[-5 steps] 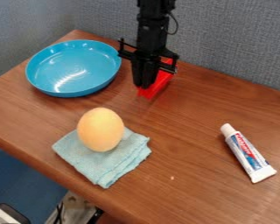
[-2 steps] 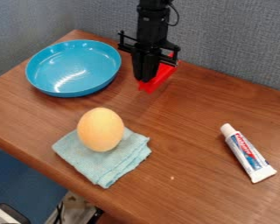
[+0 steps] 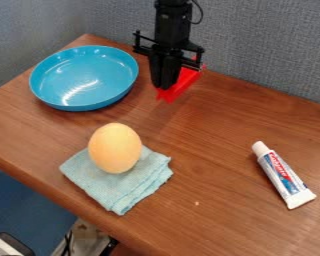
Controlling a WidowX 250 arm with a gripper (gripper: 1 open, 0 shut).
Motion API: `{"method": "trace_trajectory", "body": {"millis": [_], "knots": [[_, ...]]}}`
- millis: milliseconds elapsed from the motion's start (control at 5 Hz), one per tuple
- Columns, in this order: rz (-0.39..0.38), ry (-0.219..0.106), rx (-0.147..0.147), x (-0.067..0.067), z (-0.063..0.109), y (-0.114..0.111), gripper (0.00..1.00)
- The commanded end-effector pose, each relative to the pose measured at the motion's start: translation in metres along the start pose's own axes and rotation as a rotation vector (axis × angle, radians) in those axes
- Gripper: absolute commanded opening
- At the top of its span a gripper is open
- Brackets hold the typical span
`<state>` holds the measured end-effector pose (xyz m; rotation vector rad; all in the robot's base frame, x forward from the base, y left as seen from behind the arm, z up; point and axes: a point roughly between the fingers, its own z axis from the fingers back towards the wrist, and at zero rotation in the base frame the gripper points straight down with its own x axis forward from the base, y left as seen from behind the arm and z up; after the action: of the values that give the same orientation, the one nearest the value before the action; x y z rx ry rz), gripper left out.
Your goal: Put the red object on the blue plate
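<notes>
The red object [image 3: 183, 80] is a narrow red block, mostly hidden behind the black fingers, and it hangs tilted just above the wooden table. My gripper [image 3: 167, 82] points straight down and is shut on it. The blue plate [image 3: 80, 80] lies at the table's back left, just left of the gripper, with nothing in it.
An orange egg-shaped ball [image 3: 115, 147] rests on a folded teal cloth [image 3: 123, 178] near the front edge. A white toothpaste tube [image 3: 283, 173] lies at the right. A grey wall stands behind the table [image 3: 216, 130].
The gripper has risen a little with the red object in it, so the block's lower end now hangs off the table. Nothing else has moved.
</notes>
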<state>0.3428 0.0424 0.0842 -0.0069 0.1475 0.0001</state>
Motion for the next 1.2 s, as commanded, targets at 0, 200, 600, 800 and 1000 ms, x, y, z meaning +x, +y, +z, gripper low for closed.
{"method": "trace_trajectory", "body": {"millis": [0,200,600,800,1000], "knots": [[0.019,-0.121,0.004,0.0,0.044,0.008,0.0],[0.022,-0.124,0.002,-0.002,0.049,0.011,0.0],[0.044,-0.133,0.004,-0.007,0.058,0.024,0.0],[0.079,-0.133,0.011,-0.01,0.059,0.031,0.0],[0.113,-0.134,0.019,-0.014,0.061,0.038,0.0]]}}
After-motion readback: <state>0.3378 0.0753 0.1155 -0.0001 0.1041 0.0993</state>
